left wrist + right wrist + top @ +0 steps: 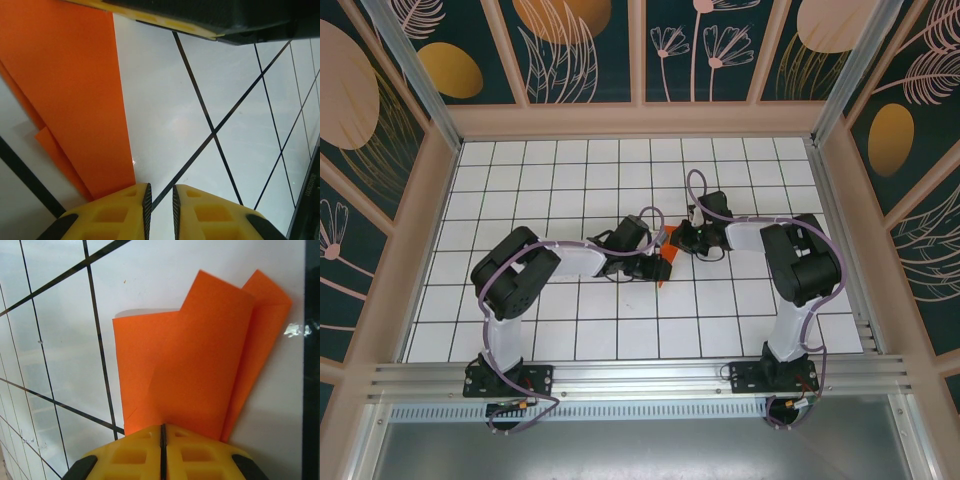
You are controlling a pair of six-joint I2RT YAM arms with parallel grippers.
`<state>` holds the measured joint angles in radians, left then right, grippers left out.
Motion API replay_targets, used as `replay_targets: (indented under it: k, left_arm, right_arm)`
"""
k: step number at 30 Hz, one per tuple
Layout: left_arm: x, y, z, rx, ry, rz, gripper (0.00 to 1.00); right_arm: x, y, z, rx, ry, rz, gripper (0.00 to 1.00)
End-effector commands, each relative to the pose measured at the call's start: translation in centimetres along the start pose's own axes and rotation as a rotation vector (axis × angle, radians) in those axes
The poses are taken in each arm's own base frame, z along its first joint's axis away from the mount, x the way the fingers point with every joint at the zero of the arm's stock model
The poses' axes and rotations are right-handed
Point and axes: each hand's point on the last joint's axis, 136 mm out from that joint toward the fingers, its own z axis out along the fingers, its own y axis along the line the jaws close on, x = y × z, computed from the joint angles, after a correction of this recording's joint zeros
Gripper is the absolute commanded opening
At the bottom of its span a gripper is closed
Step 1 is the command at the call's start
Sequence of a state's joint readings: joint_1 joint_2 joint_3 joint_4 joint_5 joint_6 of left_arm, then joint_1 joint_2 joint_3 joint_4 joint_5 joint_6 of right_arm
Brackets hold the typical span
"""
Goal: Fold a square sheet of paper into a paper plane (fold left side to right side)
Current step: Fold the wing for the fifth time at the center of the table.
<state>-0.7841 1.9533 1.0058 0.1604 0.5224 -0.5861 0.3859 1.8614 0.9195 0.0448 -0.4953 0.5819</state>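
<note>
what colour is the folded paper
Plain bright orange, unmarked; the paper shows best in the right wrist view.

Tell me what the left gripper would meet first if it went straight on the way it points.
Probably the bare white table, close beside the edge of the orange paper; the left gripper aims at a black grid line there. Depth is unclear.

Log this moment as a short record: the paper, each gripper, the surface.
paper: orange paper, folded into overlapping layers, lying between the two grippers
right gripper: shut on the paper's near edge
left gripper: fingers a narrow slit apart, bare table showing between them, the paper's corner just beside one finger
surface: white grid table
</note>
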Motion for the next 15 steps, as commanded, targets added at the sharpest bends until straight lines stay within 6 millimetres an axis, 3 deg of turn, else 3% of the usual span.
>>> replay_targets:
  k: [1, 5, 11, 15]
  left_arm:
    - [4.4, 2.7, 1.0, -0.09, 0.13, -0.038, 0.21]
    - [4.9, 3.4, 1.1, -0.129, 0.141, -0.044, 0.2]
    - [5.2, 3.8, 1.4, -0.149, 0.144, -0.063, 0.19]
    - [5.3, 3.9, 1.5, -0.151, 0.144, -0.069, 0.19]
  right_arm:
    - [2.2, -3.0, 0.3, 0.104, 0.064, 0.039, 0.11]
    - [1.6, -1.7, -0.2, 0.043, 0.039, 0.04, 0.1]
    - [-0.4, 0.4, -2.8, -0.05, -0.04, 0.03, 0.09]
    - [-0.7, 1.6, -4.6, -0.076, -0.063, -0.001, 0.09]
